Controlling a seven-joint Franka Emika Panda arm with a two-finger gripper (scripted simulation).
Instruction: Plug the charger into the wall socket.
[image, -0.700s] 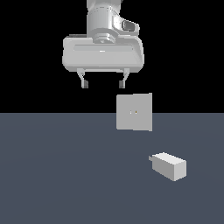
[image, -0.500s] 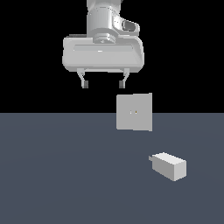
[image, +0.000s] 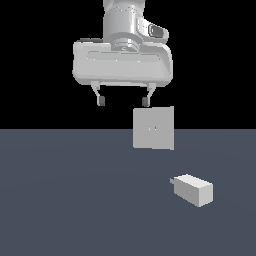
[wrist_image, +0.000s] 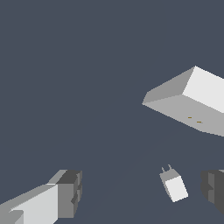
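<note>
The claw hangs high above the table with its two dark-tipped fingers spread wide and nothing between them, its wide grey body facing the exterior view. Just below it and toward the exterior view's right stands the wall socket, an upright light-grey plate with two tiny holes at its centre, clear of the fingers. The charger lies on the table nearer the exterior camera and further to that view's right, well apart from both, its short prongs pointing toward the exterior view's left.
</note>
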